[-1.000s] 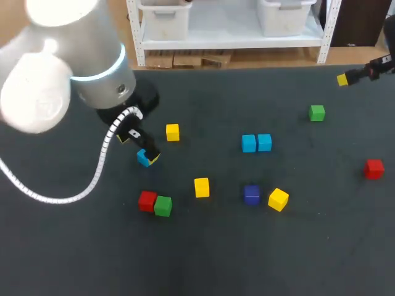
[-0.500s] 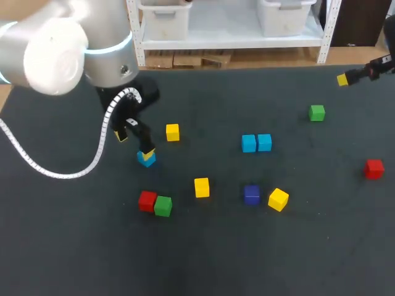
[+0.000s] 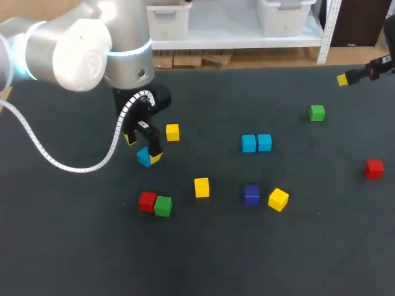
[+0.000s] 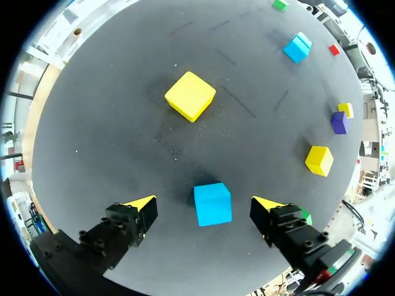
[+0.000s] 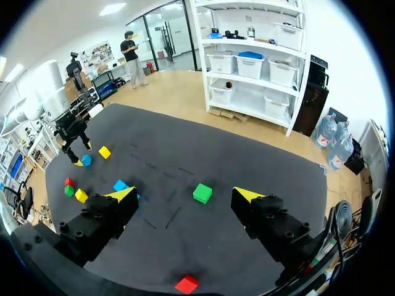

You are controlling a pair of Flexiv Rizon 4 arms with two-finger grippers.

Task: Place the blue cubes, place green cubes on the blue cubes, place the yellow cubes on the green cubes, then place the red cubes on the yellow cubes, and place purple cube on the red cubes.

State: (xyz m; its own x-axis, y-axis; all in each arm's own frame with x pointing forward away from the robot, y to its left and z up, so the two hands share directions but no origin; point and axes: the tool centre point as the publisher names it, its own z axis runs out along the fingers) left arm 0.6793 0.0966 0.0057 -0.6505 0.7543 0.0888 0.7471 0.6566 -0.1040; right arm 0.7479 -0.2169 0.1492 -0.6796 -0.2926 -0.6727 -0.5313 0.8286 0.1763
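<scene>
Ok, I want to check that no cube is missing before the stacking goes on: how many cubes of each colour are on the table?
Blue cubes: 3
Green cubes: 2
Yellow cubes: 3
Red cubes: 2
Purple cube: 1
Total: 11 cubes

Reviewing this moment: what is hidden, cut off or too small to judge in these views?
- Head view: the left claw covers part of the lone light-blue cube, so contact is unreadable there.
- Head view: the right claw is cut off by the edge; one yellow tip shows.
- Left wrist view: a green cube is mostly hidden behind a claw finger.
- Right wrist view: the paired light-blue cubes sit partly behind that claw's finger.
</scene>
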